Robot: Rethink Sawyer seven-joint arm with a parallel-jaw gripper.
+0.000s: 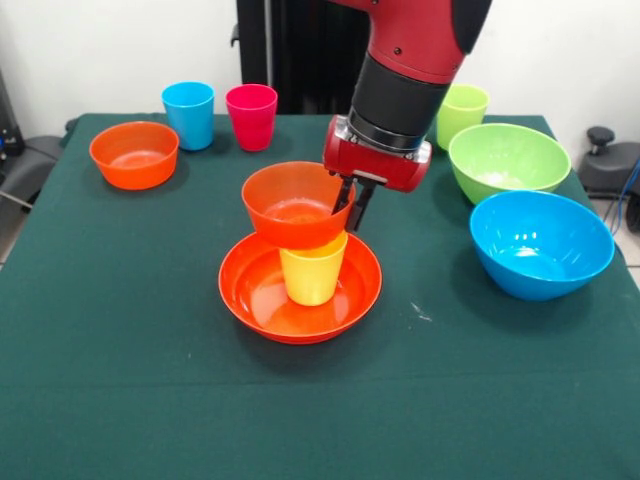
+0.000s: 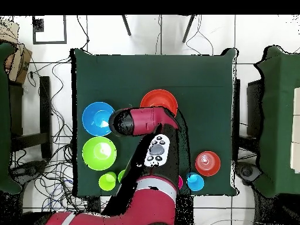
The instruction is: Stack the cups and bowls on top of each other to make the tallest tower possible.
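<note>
While the wide orange bowl (image 1: 300, 292) sits mid-tabletop (image 1: 120, 380) holding an upright yellow cup (image 1: 312, 272), the jaws (image 1: 353, 203) pinch the right rim of a small orange bowl (image 1: 292, 204) resting on that cup.

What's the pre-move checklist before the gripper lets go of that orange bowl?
1. Base: wide orange bowl flat on the table: ok.
2. Yellow cup upright in the base's middle: ok.
3. Small orange bowl seated on the cup: looks level but off-centre; full contact cannot tell.
4. Gripper on the bowl's rim, one finger inside: shut on it, ok.
5. Retreat path above the tower: nothing but the arm, ok.
6. Next piece: pink cup upright and free at the far edge: ok.
</note>
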